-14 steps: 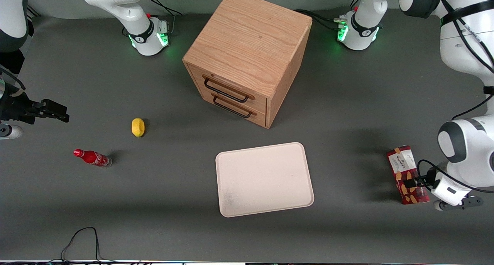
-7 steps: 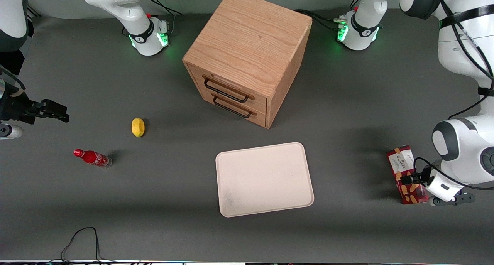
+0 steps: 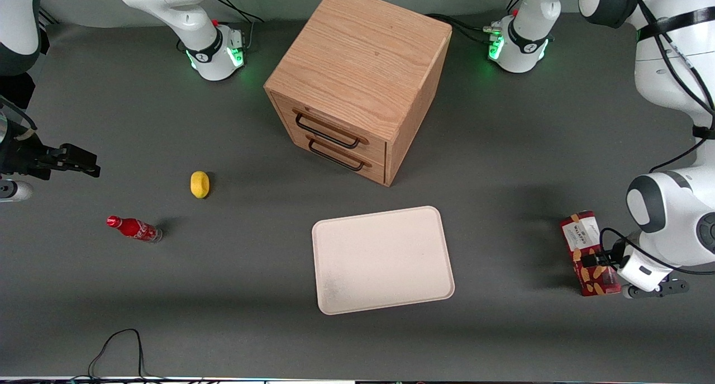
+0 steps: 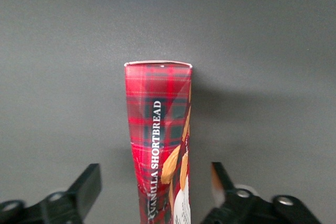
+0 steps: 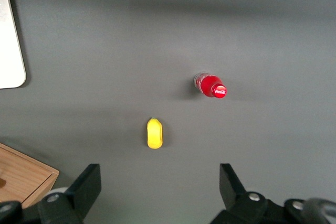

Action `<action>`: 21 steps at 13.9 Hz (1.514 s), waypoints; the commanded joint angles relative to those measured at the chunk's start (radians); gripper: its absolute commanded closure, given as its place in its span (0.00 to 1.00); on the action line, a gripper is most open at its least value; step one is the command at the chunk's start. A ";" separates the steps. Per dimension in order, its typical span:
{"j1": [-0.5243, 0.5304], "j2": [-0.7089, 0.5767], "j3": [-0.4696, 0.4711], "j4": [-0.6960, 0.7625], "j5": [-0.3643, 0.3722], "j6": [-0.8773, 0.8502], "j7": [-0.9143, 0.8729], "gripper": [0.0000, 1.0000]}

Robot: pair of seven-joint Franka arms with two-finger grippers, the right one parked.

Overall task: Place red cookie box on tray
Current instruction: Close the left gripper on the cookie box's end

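Note:
The red cookie box (image 3: 581,236) stands on its narrow side on the grey table toward the working arm's end, well apart from the tray (image 3: 382,259). It is dark-red tartan with a white label and tan cookie pictures. My gripper (image 3: 593,259) is down at the box's middle. In the left wrist view the gripper (image 4: 155,190) is open and straddles the box (image 4: 157,124). A gap shows between each black finger (image 4: 86,187) and the box's sides. The off-white tray sits near the table's middle with nothing on it.
A wooden two-drawer cabinet (image 3: 357,82) stands farther from the front camera than the tray. A yellow fruit (image 3: 199,184) and a small red soda bottle (image 3: 134,228) lie toward the parked arm's end. A black cable (image 3: 120,345) loops at the table's front edge.
The wrist and gripper shifted a little along the box toward its labelled end a second ago, then held almost still. The box has not moved.

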 commanded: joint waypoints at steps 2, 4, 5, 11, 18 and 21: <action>-0.002 -0.011 -0.003 -0.020 -0.022 0.019 0.019 1.00; 0.001 -0.009 -0.003 -0.020 -0.025 0.019 0.020 1.00; 0.001 -0.011 -0.003 -0.020 -0.025 0.019 0.020 1.00; 0.000 -0.017 -0.005 -0.015 -0.025 0.010 0.020 1.00; 0.003 -0.155 0.003 0.121 -0.013 -0.316 0.016 1.00; 0.004 -0.183 0.006 0.280 -0.016 -0.557 0.016 1.00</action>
